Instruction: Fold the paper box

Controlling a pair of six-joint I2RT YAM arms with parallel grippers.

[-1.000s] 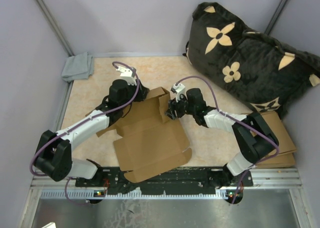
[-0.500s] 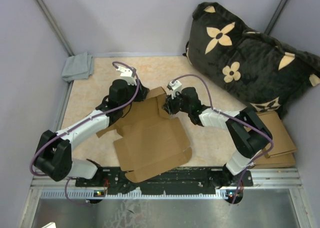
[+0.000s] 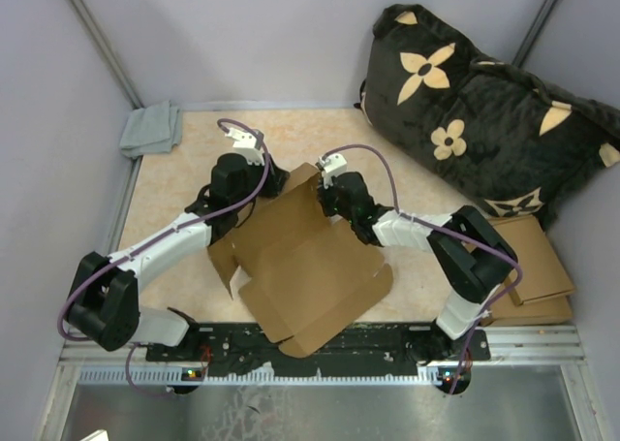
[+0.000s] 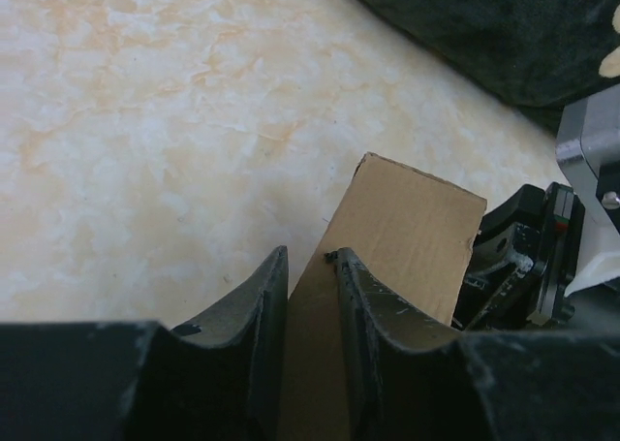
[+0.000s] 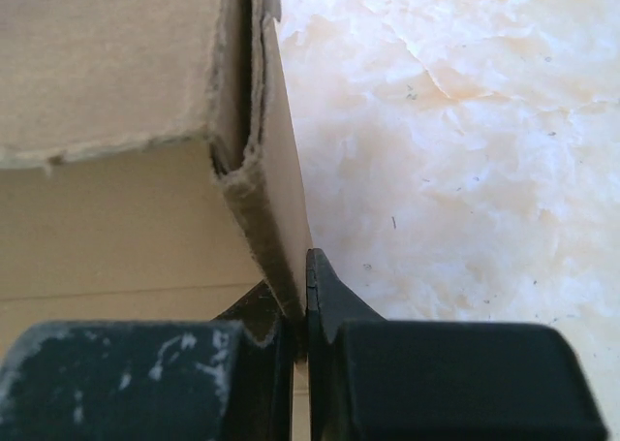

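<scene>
The paper box (image 3: 310,267) is plain, unprinted brown. The tabletop (image 3: 184,170) is cream marbled with pale orange. The cushion (image 3: 475,102) is black with tan flower shapes. The cloth (image 3: 152,129) is grey. The left arm (image 3: 165,242) and right arm (image 3: 417,230) are white with black joints and carry purple cables (image 3: 230,122).

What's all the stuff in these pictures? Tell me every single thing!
paper box: one, brown, middle of the table
cushion: one, black with tan flowers, far right corner
cloth: one, grey, far left corner
flat cardboard stack: one, brown, right edge, beside the right arm
table: one, cream and orange marbled
left gripper: one, black, pinching the box's far flap
right gripper: one, black, pinching a box wall
</scene>
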